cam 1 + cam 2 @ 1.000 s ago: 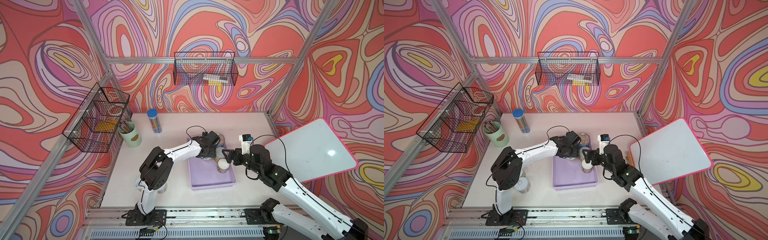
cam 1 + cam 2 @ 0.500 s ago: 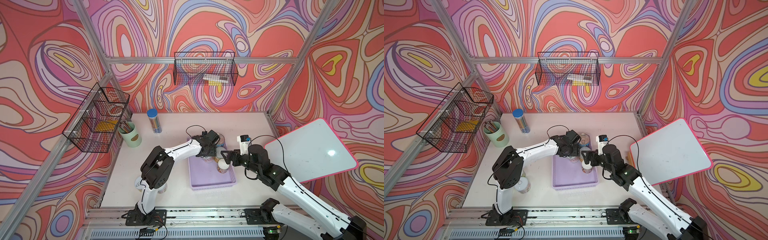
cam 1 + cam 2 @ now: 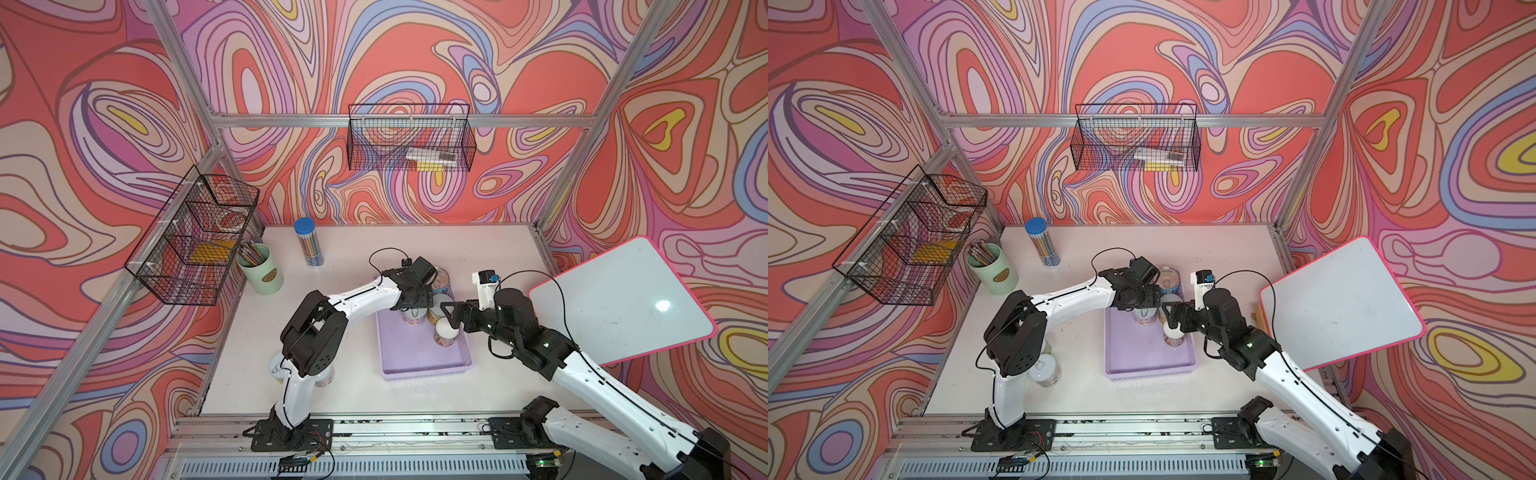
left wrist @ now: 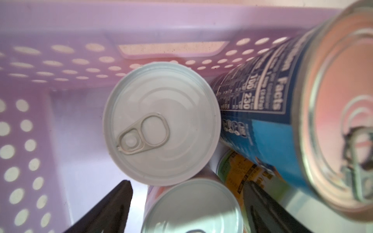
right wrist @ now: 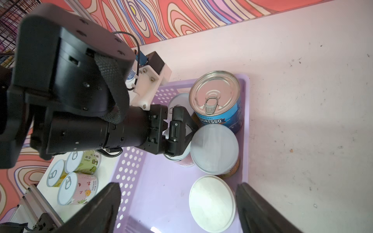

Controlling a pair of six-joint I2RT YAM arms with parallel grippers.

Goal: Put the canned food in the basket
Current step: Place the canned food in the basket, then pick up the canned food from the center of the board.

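Left arm [image 3: 357, 296] and right arm [image 3: 540, 345] bend down over the lilac basket [image 5: 129, 167]. The left claw [image 4: 187, 182], released, straddles an upright silver-topped can [image 4: 191, 207]. The right claw [image 5: 178, 184], released, is held above an upright white-lidded can [image 5: 212, 201].

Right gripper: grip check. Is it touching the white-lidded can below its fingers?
Cannot tell. Right wrist view: one finger of the right gripper stands clear of the white-lidded can; the other is by its rim, gap unclear.
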